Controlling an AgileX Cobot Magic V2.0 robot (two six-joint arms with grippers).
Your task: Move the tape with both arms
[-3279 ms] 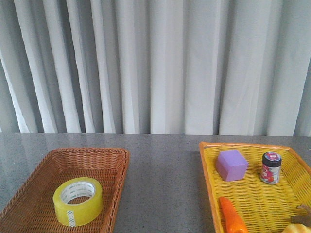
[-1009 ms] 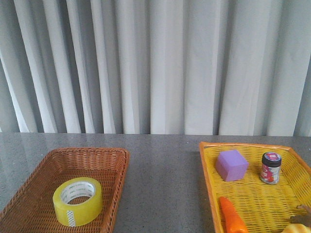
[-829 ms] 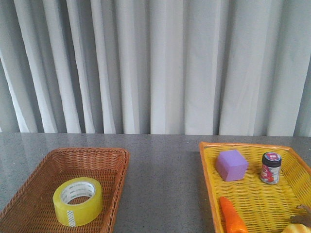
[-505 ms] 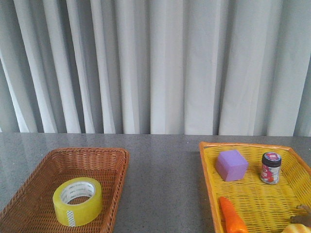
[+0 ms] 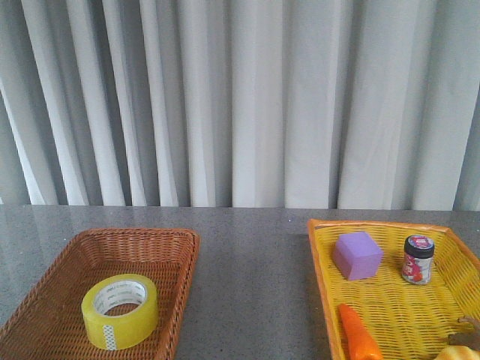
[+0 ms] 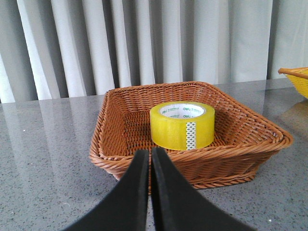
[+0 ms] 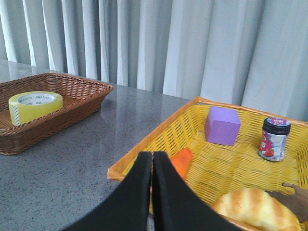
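Left pincer (image 6: 150, 159) closed, apart from tape (image 6: 182, 124) in brown basket (image 6: 115, 144)

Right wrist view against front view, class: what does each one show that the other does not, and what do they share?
Only the right wrist view shows the right gripper, its fingers closed together, and most of the bread roll in the yellow basket.

Only the front view shows the full width of the table, with neither arm in sight.

Both show the tape lying flat in the brown wicker basket, plus the purple cube, small jar and carrot in the yellow basket.
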